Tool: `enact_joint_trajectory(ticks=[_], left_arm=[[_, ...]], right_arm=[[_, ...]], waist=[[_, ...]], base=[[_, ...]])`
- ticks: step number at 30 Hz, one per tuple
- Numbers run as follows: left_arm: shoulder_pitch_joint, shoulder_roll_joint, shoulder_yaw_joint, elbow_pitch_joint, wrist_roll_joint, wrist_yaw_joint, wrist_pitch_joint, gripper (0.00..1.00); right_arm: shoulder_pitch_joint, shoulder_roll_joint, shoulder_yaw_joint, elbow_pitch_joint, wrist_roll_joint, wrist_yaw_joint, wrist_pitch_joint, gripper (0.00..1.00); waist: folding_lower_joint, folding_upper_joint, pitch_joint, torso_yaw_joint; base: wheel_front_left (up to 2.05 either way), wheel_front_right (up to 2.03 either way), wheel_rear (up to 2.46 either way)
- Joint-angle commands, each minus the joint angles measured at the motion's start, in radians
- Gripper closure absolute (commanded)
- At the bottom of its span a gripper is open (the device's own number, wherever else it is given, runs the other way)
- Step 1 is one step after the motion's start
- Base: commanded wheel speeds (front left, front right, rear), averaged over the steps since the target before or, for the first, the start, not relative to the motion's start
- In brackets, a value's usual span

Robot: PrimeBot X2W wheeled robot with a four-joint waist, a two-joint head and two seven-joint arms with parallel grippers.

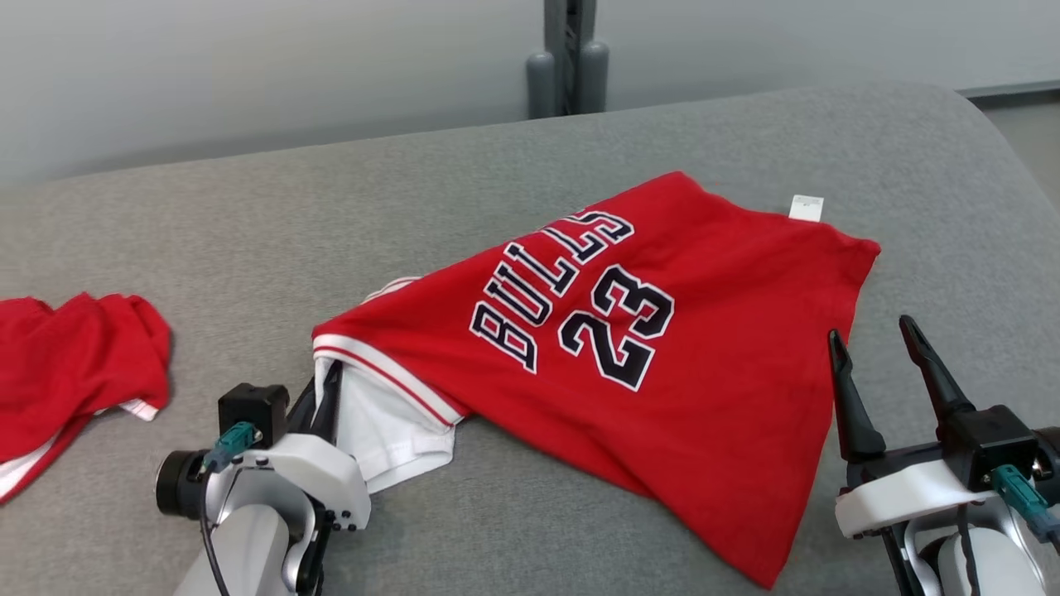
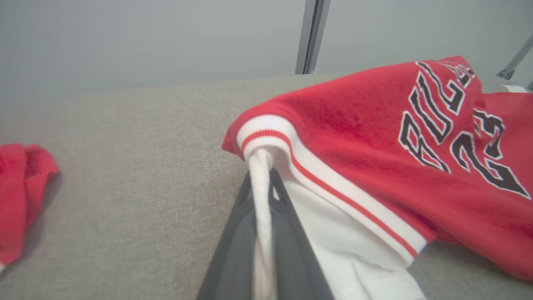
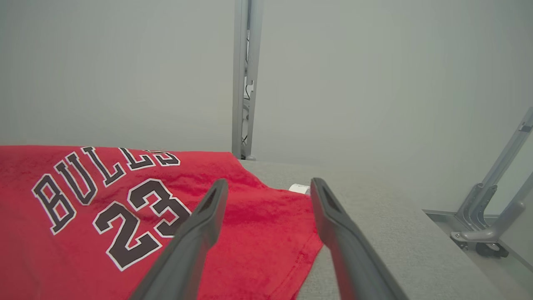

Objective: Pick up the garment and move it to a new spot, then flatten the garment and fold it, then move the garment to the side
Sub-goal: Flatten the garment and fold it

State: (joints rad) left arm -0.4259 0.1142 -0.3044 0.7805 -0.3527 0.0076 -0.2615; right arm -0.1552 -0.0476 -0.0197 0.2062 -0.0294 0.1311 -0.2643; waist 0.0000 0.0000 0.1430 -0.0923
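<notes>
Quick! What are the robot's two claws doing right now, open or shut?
Left claw: shut on the red jersey, at its white-trimmed edge.
Right claw: open, holding nothing, beside the jersey's other side.

I see my left gripper (image 1: 330,387) and right gripper (image 1: 871,331) each ending in two long dark tapered fingers (image 1: 850,410) on glossy white wrist shells (image 1: 319,472). Black blocks (image 1: 252,406) sit on top, teal connectors (image 1: 234,440) feed thin black cables (image 1: 205,530), and small dark screws (image 1: 351,520) dot the left shell.
</notes>
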Motion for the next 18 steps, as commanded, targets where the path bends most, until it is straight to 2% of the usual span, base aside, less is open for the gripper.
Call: enact_joint_trajectory(ticks=[1,6,7,8,9,14,18], left_arm=[[0.021,0.006,0.012,-0.002,-0.005,0.01,-0.003,1.0],[0.073,0.001,0.045,-0.011,-0.017,0.017,-0.003,1.0],[0.08,-0.002,0.044,-0.014,-0.015,0.011,-0.003,0.74],[0.086,-0.005,0.044,-0.02,-0.014,0.002,-0.003,0.29],[0.092,-0.008,0.045,-0.023,-0.017,-0.006,-0.003,0.0],[0.115,-0.012,0.064,-0.061,-0.012,-0.013,-0.003,0.0],[0.151,0.006,0.101,-0.134,0.007,-0.004,-0.003,0.0]], right_arm=[[0.008,-0.006,0.001,0.005,-0.009,-0.001,-0.002,0.0],[0.016,-0.006,0.013,0.024,-0.006,-0.001,-0.002,0.0],[0.015,-0.006,0.016,0.027,-0.006,-0.001,-0.002,0.0],[0.016,-0.006,0.018,0.03,-0.005,-0.001,-0.002,0.0],[0.017,-0.006,0.021,0.033,-0.005,-0.001,-0.002,0.0],[0.021,-0.006,0.029,0.037,0.001,-0.001,-0.002,0.0],[0.033,-0.006,0.044,0.037,0.013,-0.001,-0.002,0.0]], waist=[[0.0,0.0,-0.048,0.063],[0.0,0.0,-0.068,0.111],[0.0,0.0,-0.07,0.116],[0.0,0.0,-0.073,0.12],[0.0,0.0,-0.075,0.123],[0.0,0.0,-0.081,0.133],[0.0,0.0,-0.089,0.142]], base=[[0.0,0.0,0.0],[0.0,0.0,0.0],[0.0,0.0,0.0],[0.0,0.0,0.0],[0.0,0.0,0.0],[0.0,0.0,0.0],[0.0,0.0,0.0]])
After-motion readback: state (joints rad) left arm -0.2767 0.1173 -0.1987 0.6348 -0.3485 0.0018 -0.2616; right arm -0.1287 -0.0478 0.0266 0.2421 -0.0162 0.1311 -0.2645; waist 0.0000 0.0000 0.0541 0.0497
